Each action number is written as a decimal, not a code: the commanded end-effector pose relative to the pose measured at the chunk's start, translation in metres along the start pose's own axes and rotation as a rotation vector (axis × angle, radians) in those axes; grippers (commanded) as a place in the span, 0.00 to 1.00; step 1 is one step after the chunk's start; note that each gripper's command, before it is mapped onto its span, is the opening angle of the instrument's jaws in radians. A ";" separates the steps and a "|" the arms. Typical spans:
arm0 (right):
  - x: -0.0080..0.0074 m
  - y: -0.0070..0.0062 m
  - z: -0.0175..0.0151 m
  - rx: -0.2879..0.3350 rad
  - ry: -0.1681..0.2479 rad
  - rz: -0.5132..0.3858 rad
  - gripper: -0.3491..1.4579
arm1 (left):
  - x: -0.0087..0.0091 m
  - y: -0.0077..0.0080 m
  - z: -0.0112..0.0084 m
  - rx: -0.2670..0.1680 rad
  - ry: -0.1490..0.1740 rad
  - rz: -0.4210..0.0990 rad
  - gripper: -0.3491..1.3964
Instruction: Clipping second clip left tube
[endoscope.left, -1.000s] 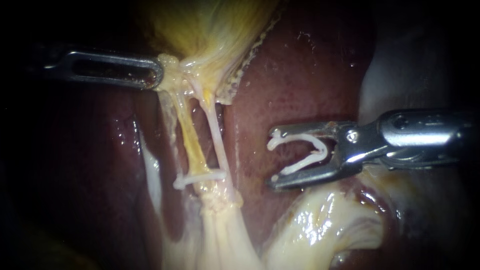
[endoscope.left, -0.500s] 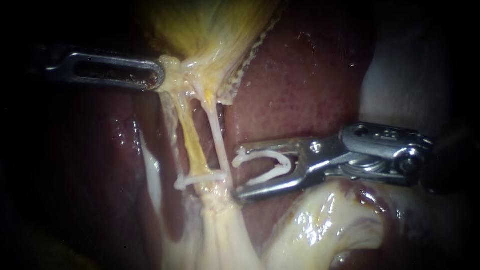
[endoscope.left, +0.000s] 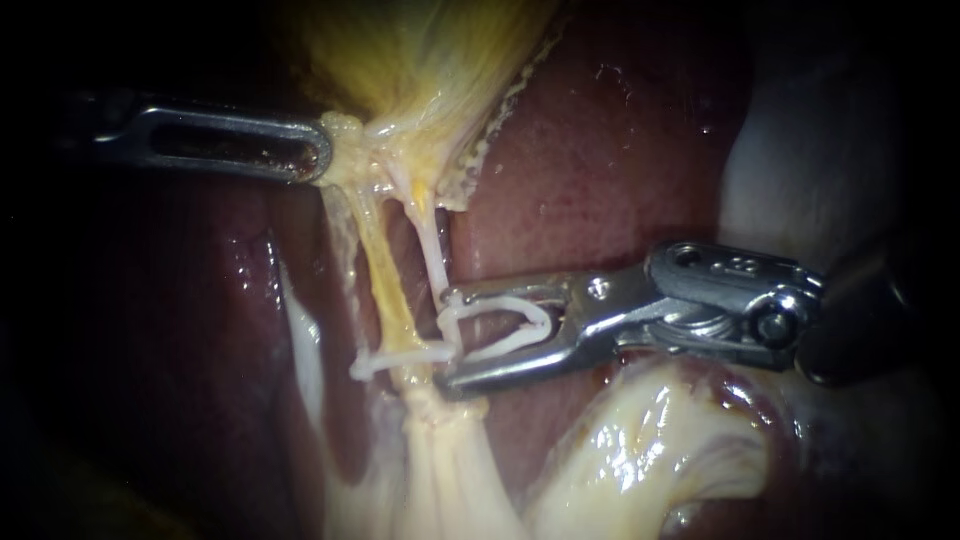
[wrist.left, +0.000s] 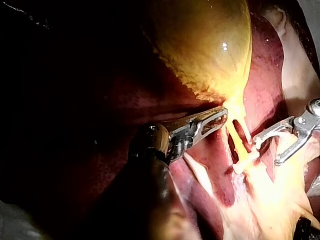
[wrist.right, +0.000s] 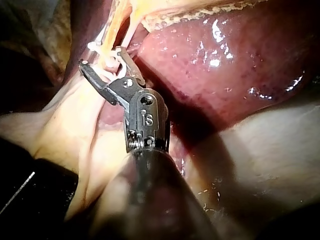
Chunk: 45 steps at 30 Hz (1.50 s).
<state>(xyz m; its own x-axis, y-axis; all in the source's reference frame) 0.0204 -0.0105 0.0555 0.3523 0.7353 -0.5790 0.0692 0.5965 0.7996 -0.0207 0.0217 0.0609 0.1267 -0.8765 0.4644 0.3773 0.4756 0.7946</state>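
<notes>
Two tubes run down from the gallbladder (endoscope.left: 420, 50): a yellowish left tube (endoscope.left: 385, 290) and a thin white right tube (endoscope.left: 430, 245). A white clip (endoscope.left: 400, 357) lies shut across the left tube's lower end. My left instrument (endoscope.left: 318, 150) holds the tissue lump at the gallbladder's base, jaws shut on it, as the left wrist view confirms (wrist.left: 222, 116). My right instrument (endoscope.left: 448, 340) comes in from the right. Its jaws stand wide apart with an open white clip (endoscope.left: 500, 303) seated against both. The jaw tips reach the thin white tube, one above and one below the level of the placed clip.
Dark red liver (endoscope.left: 600, 170) lies behind and right of the tubes. Glossy pale fatty tissue (endoscope.left: 640, 450) bulges under the right instrument's shaft. A pale band of tissue (endoscope.left: 305, 350) runs left of the tubes.
My right instrument has moved left with its loaded clip, from over the liver to the thin white tube. The left instrument and the placed clip have stayed put.
</notes>
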 end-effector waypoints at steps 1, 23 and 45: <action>-0.0001 0.0001 0.0001 0.000 -0.001 0.005 0.47 | 0.0000 0.0000 0.0000 0.001 0.000 0.000 0.00; -0.0014 0.0021 0.0020 -0.007 -0.003 0.011 0.47 | 0.0001 0.0000 0.0002 0.003 0.001 0.001 0.00; -0.0024 0.0047 0.0026 0.004 -0.012 0.004 0.47 | 0.0002 -0.0001 0.0002 0.002 0.001 0.001 0.00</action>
<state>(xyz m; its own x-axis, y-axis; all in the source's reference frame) 0.0224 -0.0103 0.0612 0.3641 0.7336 -0.5738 0.0725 0.5919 0.8028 -0.0208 0.0216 0.0610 0.1276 -0.8763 0.4646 0.3748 0.4763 0.7954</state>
